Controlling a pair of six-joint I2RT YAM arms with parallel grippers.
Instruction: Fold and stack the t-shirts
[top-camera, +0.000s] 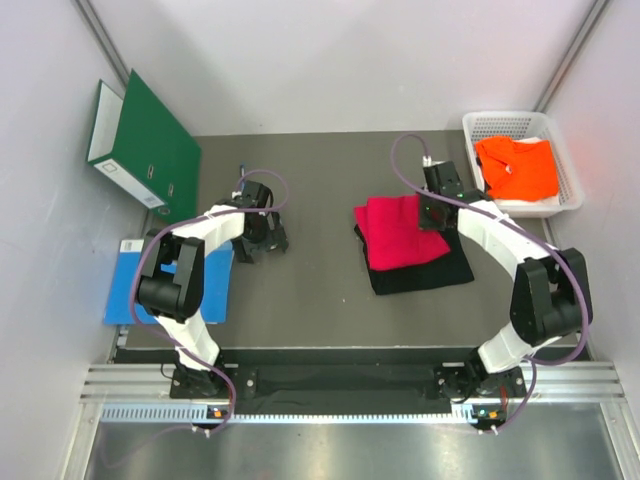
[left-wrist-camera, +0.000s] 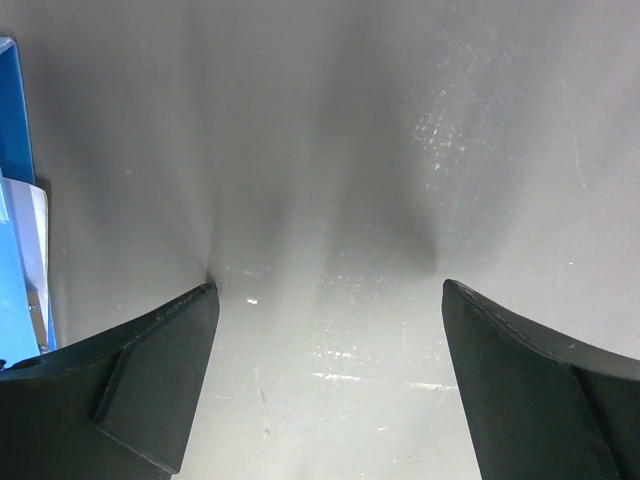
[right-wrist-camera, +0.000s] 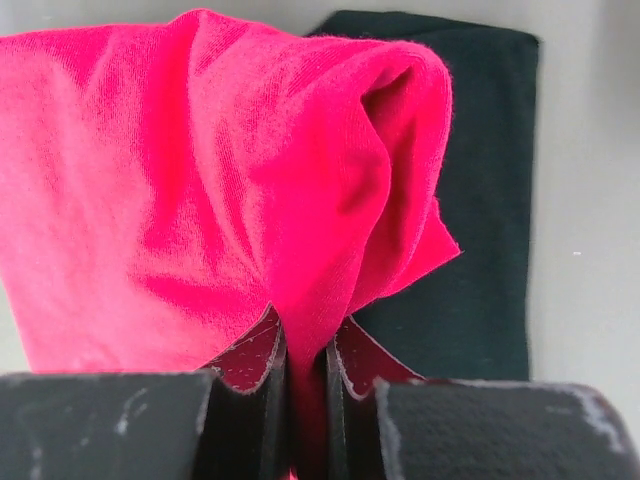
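The crimson red t-shirt (top-camera: 395, 230) lies folded on top of the folded black t-shirt (top-camera: 425, 272) at the table's middle right. My right gripper (top-camera: 432, 212) is shut on the red shirt's right edge; in the right wrist view a pinch of red cloth (right-wrist-camera: 250, 180) rises between the fingers (right-wrist-camera: 250, 360), with the black shirt (right-wrist-camera: 480, 200) underneath. The bright orange t-shirt (top-camera: 517, 167) lies in the white basket (top-camera: 570, 190) at the back right. My left gripper (top-camera: 258, 243) is open and empty over bare table (left-wrist-camera: 330, 300), left of centre.
A green binder (top-camera: 145, 150) leans against the left wall. A flat blue sheet (top-camera: 128, 285) lies at the table's left edge, and it shows in the left wrist view (left-wrist-camera: 15, 260). The white walls close in on both sides.
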